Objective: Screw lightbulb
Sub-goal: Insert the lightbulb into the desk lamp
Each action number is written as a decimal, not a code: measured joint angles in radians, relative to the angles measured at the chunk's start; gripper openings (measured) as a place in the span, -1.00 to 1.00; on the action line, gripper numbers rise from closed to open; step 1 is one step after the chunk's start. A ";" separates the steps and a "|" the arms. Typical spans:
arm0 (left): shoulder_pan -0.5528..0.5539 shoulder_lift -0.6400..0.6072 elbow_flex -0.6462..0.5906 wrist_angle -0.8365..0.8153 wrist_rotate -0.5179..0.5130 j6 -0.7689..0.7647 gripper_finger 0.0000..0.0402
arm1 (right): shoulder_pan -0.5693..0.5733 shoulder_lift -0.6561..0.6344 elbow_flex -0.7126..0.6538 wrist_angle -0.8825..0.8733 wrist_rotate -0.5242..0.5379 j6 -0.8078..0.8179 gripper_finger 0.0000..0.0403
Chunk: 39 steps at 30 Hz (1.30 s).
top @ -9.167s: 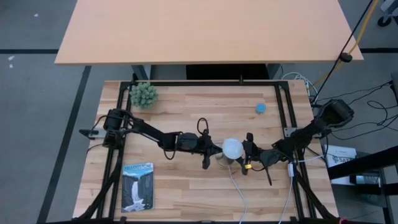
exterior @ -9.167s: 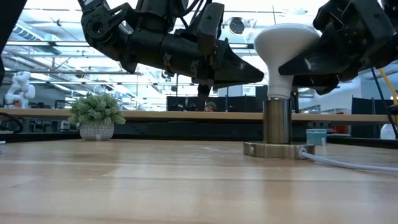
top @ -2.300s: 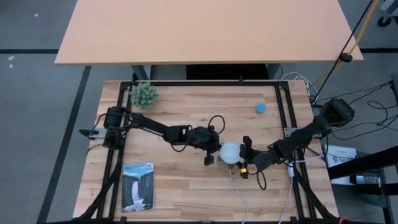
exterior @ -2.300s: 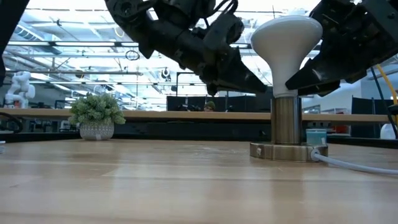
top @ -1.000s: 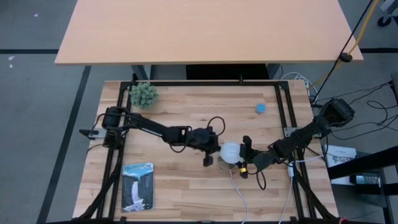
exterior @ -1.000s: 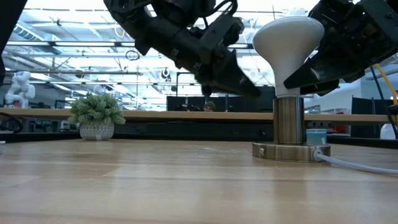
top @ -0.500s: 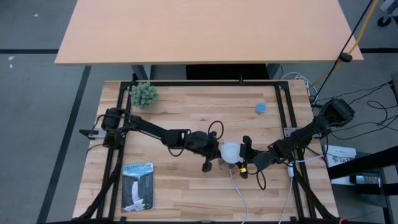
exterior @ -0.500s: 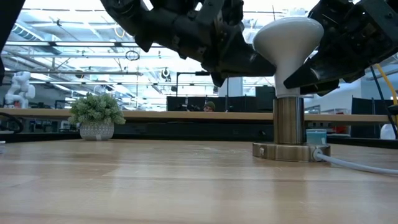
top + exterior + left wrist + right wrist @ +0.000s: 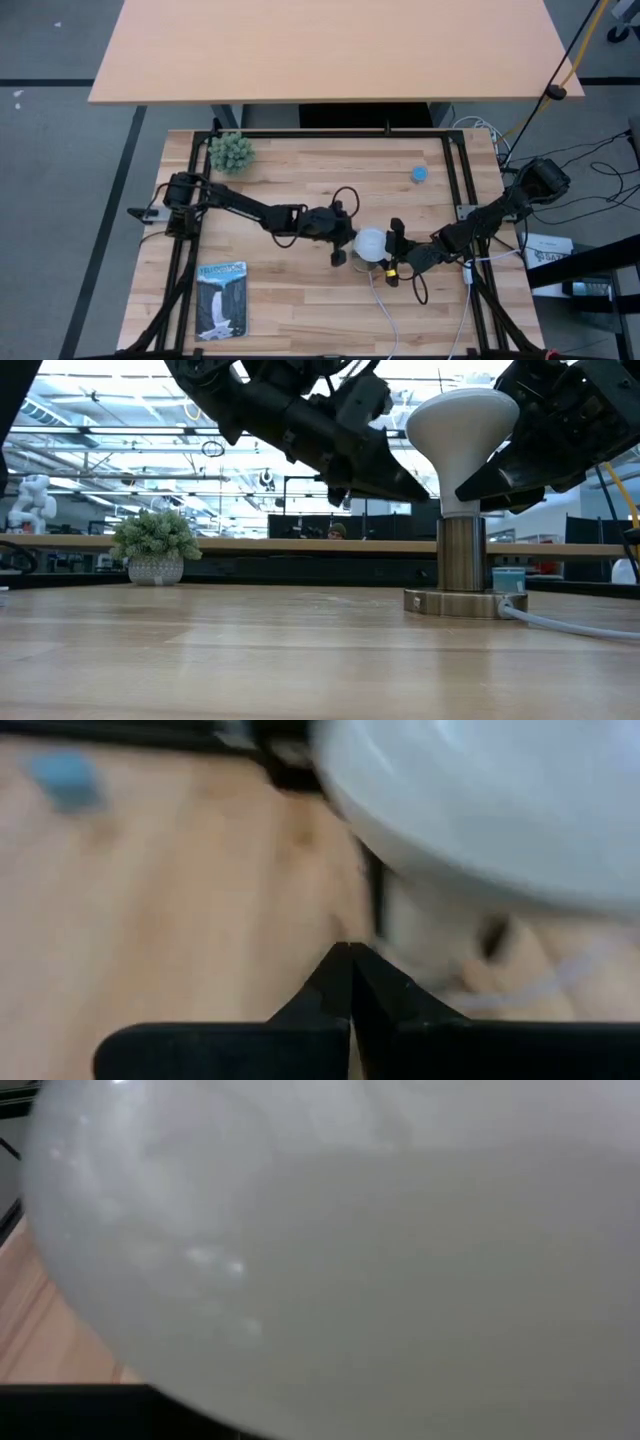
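Note:
The white lightbulb (image 9: 372, 243) stands upright with its base in the silvery socket column (image 9: 462, 555), which rises from a round base disc (image 9: 465, 603) on the table. The bulb's dome (image 9: 340, 1230) fills the right wrist view. My right gripper (image 9: 390, 250) is at the bulb's right side, its fingers about the bulb below the dome. My left gripper (image 9: 340, 254) is shut, and its tips (image 9: 350, 955) point at the bulb's neck from the left. I cannot tell whether it touches the bulb. My right gripper is part open about the lightbulb at its tapering part just under the dome (image 9: 452, 488), coming from the table's right and slanting down. One finger (image 9: 490, 472) lies across the near side of the neck, and the bulb hides the other. The bulb stands upright in the socket.
A white cord (image 9: 385, 305) runs from the socket base to the near edge. A small potted plant (image 9: 231, 152) stands at the far left, a small blue object (image 9: 419, 173) at the far right, and a picture card (image 9: 221, 298) lies at the near left.
My left gripper has stayed near the bulb's neck, turning a little. The bulb, the socket and my right gripper have shifted a little.

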 joint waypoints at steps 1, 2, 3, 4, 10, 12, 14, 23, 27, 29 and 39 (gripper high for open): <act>-0.004 0.000 0.000 -0.018 0.039 -0.003 -1.00 | 0.000 0.000 0.000 0.000 0.000 0.000 0.00; -0.008 0.000 0.000 -0.032 0.083 -0.003 -1.00 | 0.000 0.000 0.000 -0.001 0.000 0.000 0.00; -0.014 0.000 0.000 -0.035 0.127 -0.004 -1.00 | 0.000 0.000 0.000 -0.002 0.000 0.000 0.00; -0.019 0.000 0.000 -0.033 0.169 -0.004 -1.00 | 0.000 0.000 0.000 -0.004 0.000 0.000 0.00; -0.027 0.000 0.000 0.064 0.227 0.009 -1.00 | 0.000 0.000 0.000 -0.004 0.000 0.000 0.00; -0.018 0.000 0.000 0.080 0.221 0.024 -1.00 | 0.000 0.000 0.000 -0.001 0.001 0.000 0.00; -0.008 0.000 0.000 0.065 0.195 0.023 -1.00 | 0.000 0.000 0.000 -0.002 0.003 0.000 0.00; 0.038 0.000 0.000 -0.021 0.029 -0.010 -1.00 | 0.000 0.000 0.000 0.003 -0.001 0.000 0.00; 0.037 0.000 0.000 -0.022 0.115 -0.026 -1.00 | 0.000 0.000 0.000 0.000 -0.001 0.000 0.00; 0.028 0.000 0.000 -0.035 0.208 -0.031 -1.00 | 0.000 0.000 0.000 -0.005 0.000 0.000 0.00; -0.009 0.000 0.000 0.042 0.196 0.010 -1.00 | 0.000 0.000 0.000 0.000 0.002 0.000 0.00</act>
